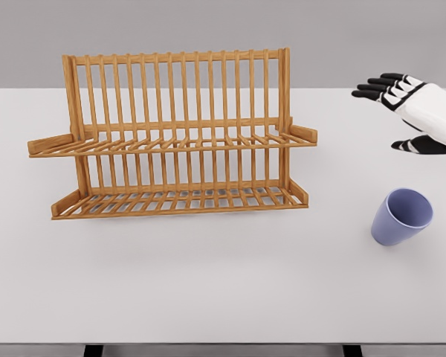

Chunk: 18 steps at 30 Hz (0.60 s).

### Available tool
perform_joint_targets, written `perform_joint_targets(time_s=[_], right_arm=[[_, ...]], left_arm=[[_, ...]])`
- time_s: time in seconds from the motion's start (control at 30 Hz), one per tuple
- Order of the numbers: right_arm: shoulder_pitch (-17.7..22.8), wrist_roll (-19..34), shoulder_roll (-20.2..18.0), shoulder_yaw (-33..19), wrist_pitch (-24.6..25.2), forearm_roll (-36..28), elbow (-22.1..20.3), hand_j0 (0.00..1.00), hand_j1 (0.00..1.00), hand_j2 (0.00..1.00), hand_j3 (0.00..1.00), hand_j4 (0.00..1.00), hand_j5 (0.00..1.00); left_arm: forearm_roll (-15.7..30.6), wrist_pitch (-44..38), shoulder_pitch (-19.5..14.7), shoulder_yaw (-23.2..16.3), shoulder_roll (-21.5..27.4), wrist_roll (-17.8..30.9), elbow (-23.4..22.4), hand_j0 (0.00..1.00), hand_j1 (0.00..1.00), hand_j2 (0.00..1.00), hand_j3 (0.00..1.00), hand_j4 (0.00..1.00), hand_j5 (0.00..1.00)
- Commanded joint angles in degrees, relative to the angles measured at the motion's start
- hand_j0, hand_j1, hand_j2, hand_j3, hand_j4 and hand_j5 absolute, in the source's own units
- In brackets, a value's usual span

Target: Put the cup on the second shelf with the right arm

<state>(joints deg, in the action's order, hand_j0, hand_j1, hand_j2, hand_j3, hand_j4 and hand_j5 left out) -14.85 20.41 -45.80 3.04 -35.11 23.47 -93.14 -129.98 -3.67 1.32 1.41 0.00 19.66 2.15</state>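
Observation:
A lavender-blue cup stands upright on the white table at the right, its mouth facing up. A wooden two-tier dish rack stands at the centre-left, with an upper shelf and a lower shelf of slats. My right hand hovers at the right edge, above and behind the cup, well apart from it. Its black fingers are spread and hold nothing. The left arm does not show.
The white table spreads wide in front of the rack and between rack and cup. Its front edge runs along the bottom of the picture. A grey wall stands behind.

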Motion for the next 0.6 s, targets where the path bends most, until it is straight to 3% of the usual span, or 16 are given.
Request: perform_joint_targets(time_s=[0.0, 0.07, 0.17, 0.4, 0.5, 0.57], right_arm=[[0.00, 0.33, 0.19, -0.05, 0.11, -0.44, -0.02, 1.00, 1.00, 1.00, 1.00, 1.00, 1.00], [0.18, 0.60, -0.16, -1.54, 0.11, -0.62, -0.02, 1.00, 1.00, 1.00, 1.00, 1.00, 1.00], [0.79, 9.82, 0.45, -7.42, 0.11, -4.22, -0.46, 1.00, 1.00, 1.00, 1.00, 1.00, 1.00], [0.97, 10.79, 1.15, -8.49, 0.11, -6.06, -2.22, 1.00, 1.00, 1.00, 1.00, 1.00, 1.00], [4.04, 11.58, 0.28, -8.57, 0.11, -18.62, -1.17, 1.00, 1.00, 1.00, 1.00, 1.00, 1.00], [5.18, 13.52, -3.24, -8.40, 0.11, -25.66, -1.08, 1.00, 1.00, 1.00, 1.00, 1.00, 1.00]], left_arm=[[-0.02, -0.03, 0.00, -0.01, 0.00, 0.02, -0.04, 1.00, 1.00, 1.00, 1.00, 1.00, 1.00], [-0.02, -0.03, 0.00, -0.01, 0.00, 0.02, -0.04, 1.00, 1.00, 1.00, 1.00, 1.00, 1.00], [-0.02, -0.03, 0.00, -0.01, 0.00, 0.02, -0.04, 1.00, 1.00, 1.00, 1.00, 1.00, 1.00], [-0.02, -0.03, 0.00, -0.01, 0.00, 0.02, -0.04, 1.00, 1.00, 1.00, 1.00, 1.00, 1.00], [-0.02, -0.03, 0.00, -0.01, 0.00, 0.02, -0.04, 1.00, 1.00, 1.00, 1.00, 1.00, 1.00], [-0.02, -0.03, 0.00, -0.01, 0.00, 0.02, -0.04, 1.00, 1.00, 1.00, 1.00, 1.00, 1.00]])
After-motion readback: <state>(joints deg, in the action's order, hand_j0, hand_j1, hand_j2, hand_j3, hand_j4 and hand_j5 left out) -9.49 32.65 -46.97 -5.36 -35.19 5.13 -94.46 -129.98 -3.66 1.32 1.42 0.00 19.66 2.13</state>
